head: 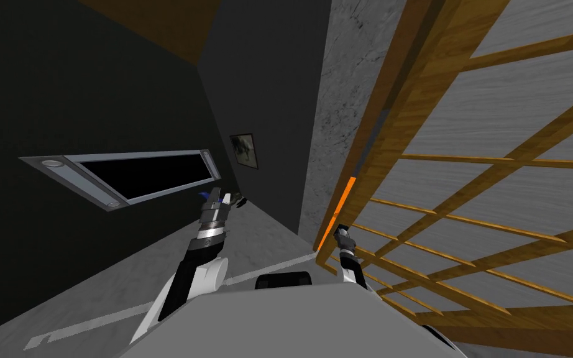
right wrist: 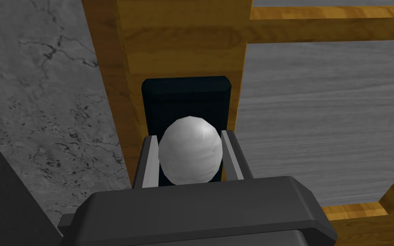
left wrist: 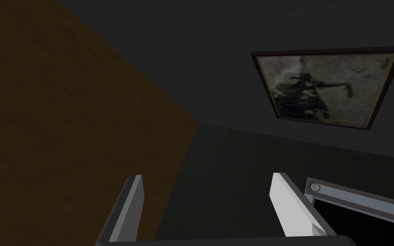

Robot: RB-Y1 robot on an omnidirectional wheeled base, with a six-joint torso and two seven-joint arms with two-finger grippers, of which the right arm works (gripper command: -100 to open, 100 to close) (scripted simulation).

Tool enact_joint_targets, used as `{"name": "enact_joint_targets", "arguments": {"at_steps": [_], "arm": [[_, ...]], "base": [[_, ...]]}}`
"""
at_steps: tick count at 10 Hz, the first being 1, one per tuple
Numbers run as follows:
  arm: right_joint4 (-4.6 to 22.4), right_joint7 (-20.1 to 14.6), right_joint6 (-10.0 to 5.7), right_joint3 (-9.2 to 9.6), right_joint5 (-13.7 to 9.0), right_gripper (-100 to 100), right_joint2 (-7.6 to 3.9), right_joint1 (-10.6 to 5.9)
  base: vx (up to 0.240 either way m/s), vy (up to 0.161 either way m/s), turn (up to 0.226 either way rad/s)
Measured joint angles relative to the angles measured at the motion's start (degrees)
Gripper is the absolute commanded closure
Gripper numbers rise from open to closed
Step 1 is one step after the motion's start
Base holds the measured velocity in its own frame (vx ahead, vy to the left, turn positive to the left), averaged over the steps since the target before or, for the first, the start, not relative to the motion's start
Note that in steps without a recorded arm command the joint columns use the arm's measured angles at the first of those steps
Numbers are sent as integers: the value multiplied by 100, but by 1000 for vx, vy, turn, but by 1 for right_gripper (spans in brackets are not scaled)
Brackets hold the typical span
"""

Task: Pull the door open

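Here, right gripper (right wrist: 189, 136) clamped on the white knob (right wrist: 189, 158) of the wooden door (right wrist: 183, 38)
Left gripper (left wrist: 205, 177) raised aside, fingers standing apart

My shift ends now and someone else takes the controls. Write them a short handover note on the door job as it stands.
The right gripper is shut on the white knob, its fingers pressing the knob's two sides. The knob sits on a dark plate on the wooden-framed door.
The left gripper is open, holds nothing and is off to the left, away from the door.
Done: reach and grasp of the knob.
Left: pull the door toward the robot. I cannot tell whether it has begun to swing.
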Motion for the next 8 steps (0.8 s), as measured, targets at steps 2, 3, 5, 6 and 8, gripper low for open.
{"name": "enact_joint_targets", "arguments": {"at_steps": [2, 3, 5, 6, 8], "arm": [[-122, -60, 53, 90, 49, 100, -29, 62], [-152, -116, 69, 158, 87, 100, -51, 84], [-112, -293, 69, 311, 171, 100, -116, 69], [-148, -388, 69, 398, 219, 100, -154, 99], [-165, -566, 58, 565, 314, 100, -217, 89]], "base": [[-198, -6, 75], [-236, 14, 82], [-212, -15, 97], [-224, -46, 102], [-251, -18, 85]]}}
